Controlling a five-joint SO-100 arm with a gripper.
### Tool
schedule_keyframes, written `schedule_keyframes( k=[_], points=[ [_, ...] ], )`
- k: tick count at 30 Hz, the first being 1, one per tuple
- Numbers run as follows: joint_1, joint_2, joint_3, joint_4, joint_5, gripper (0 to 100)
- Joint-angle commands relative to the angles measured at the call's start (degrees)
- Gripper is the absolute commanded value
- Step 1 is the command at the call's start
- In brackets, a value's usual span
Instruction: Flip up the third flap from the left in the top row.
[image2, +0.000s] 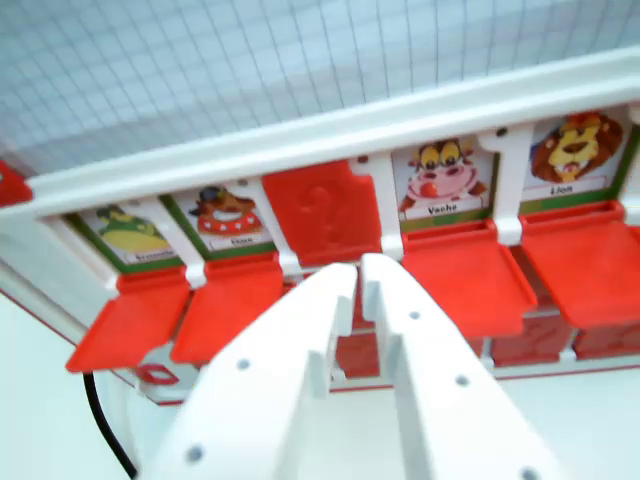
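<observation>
A white game board (330, 135) holds a row of red flaps. The third flap from the wrist view's left (325, 210) stands upright, its embossed back hiding its picture. The other flaps lie folded down: the first (130, 315), second (225, 305), fourth (470, 275) and fifth (585, 260). Above them show animal cards: a green animal (130, 232), a bear (225, 215), a cow (443, 175) and a lion (575, 150). My white gripper (358, 272) points at the foot of the upright flap. Its tips are nearly together, with nothing between them.
A pale grid-lined panel of the board lies above the flaps. A black cable (100, 420) runs down at the lower left beside the board's edge. A red piece (12, 185) shows at the far left edge. More red parts sit below the flaps, partly hidden by my fingers.
</observation>
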Motion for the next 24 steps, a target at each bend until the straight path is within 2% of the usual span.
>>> schedule_keyframes(
  k=[1, 9, 16, 24],
  points=[
    [1.8, 19.8, -5.3, 10.1, -6.2, 0],
    [3.3, 35.2, 0.5, 20.6, -11.3, 0],
    [4.2, 47.5, 8.2, 22.7, -14.6, 0],
    [5.1, 56.8, 17.5, 23.7, -14.2, 0]
  ],
)
